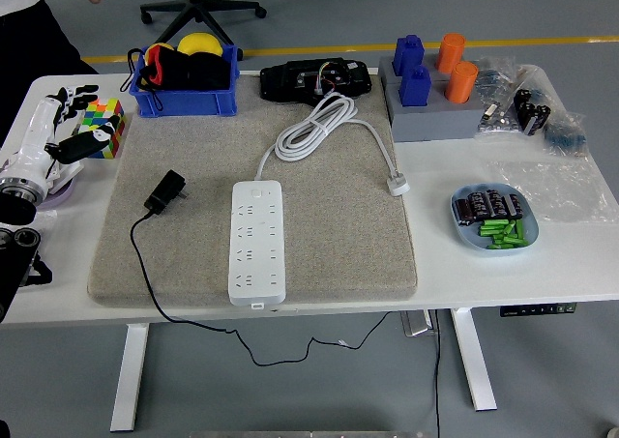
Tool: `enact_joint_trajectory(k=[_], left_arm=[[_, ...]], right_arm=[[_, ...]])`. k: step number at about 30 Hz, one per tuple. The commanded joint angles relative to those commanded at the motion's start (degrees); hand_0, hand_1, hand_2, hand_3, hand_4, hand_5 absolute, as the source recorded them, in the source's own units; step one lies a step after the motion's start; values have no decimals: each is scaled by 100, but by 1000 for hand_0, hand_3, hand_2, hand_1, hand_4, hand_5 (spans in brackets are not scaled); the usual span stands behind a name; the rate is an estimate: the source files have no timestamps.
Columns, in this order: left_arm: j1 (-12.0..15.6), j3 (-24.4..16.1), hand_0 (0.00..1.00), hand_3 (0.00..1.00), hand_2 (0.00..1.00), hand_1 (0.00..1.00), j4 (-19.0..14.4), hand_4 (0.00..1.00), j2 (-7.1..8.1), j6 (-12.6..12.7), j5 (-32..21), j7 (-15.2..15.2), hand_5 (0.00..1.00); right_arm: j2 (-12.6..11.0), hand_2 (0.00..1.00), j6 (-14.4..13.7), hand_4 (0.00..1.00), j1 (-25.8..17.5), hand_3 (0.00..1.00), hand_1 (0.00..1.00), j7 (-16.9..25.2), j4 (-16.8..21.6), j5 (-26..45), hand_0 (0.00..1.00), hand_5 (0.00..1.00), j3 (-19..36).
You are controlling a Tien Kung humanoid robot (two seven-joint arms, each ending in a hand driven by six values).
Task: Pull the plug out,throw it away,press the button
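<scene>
The white power strip (258, 240) lies lengthwise in the middle of the grey mat (338, 245), with nothing plugged into it. Its white cable (314, 127) is coiled behind it and ends in a white plug (397, 183). A black plug adapter (166, 191) lies loose on the mat, left of the strip. Its black cord (145, 283) trails off the table's front edge. My left hand (70, 131) hovers at the far left, beside the colour cube (101, 127), with its fingers spread and holding nothing. It is well clear of both strip and adapter.
A blue bin (186, 75) with a yellow ball stands at the back left and a black device (314, 77) on the mat's back edge. At the right are a grey block holder (435, 104) and a blue dish (493, 219) of small parts. A person (29, 8) stands at the top left corner.
</scene>
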Motion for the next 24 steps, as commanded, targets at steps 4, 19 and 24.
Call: enact_joint_trajectory(k=[4,19,24], left_arm=[[17,-134,856,810,789,833,-4,652,15,-12,4,-6,276],[115,-103,856,810,788,831,-142,650,68,-21,-121,-33,390],[121,-157,856,810,788,831,-199,647,81,-69,-103,55,410]], right_arm=[[9,655,0,735,20,639,675,-2,-11,-3,725,585,6],[-49,655,-7,735,14,639,676,14,-12,-135,726,585,198],[-29,655,1,735,64,639,676,11,3,-124,726,586,192]])
